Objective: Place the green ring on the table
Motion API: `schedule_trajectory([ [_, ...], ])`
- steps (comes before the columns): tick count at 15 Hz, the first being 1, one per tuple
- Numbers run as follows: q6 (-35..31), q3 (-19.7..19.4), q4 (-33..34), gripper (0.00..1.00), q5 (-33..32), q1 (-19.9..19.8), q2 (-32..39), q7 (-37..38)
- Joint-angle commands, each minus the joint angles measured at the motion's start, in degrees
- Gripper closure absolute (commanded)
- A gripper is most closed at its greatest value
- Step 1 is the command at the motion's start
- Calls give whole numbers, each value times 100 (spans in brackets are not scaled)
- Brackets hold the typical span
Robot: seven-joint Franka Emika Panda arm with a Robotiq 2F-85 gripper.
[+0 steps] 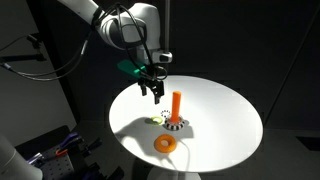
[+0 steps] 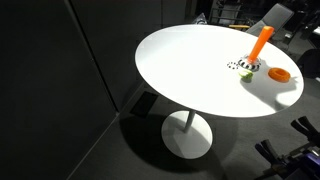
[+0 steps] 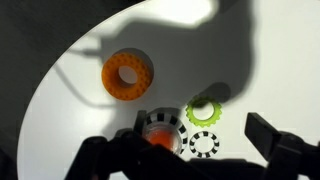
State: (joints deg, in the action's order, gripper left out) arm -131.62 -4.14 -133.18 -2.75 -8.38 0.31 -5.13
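The round white table [image 1: 215,110] fills the middle of both exterior views, brightly lit against a dark room. The green ring [image 3: 203,111] lies flat on the tabletop, right of centre in the wrist view, just beside the base of an orange peg [image 1: 176,104] that stands upright. In an exterior view the green ring [image 2: 246,76] shows as a small pale spot just below the peg's base, near the upper right of the frame. In the wrist view a small black-and-white toothed ring [image 3: 205,144] sits just under the green one. A larger orange ring [image 3: 127,74] lies flat at upper left of centre, apart from the peg.

The gripper [image 1: 155,90] hangs above the table, up and to the left of the peg, touching nothing. In the wrist view its dark fingers [image 3: 280,148] come in from the bottom edge, spread wide, with nothing held between them. The arm does not appear in the exterior view that shows the table's pedestal.
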Motion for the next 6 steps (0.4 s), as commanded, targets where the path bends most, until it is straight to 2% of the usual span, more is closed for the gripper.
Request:
schedule_trajectory([
  [1,92,-79,11,0,-29,85,-37,27],
  [6,172,-80,11,0,-39,87,-57,29],
])
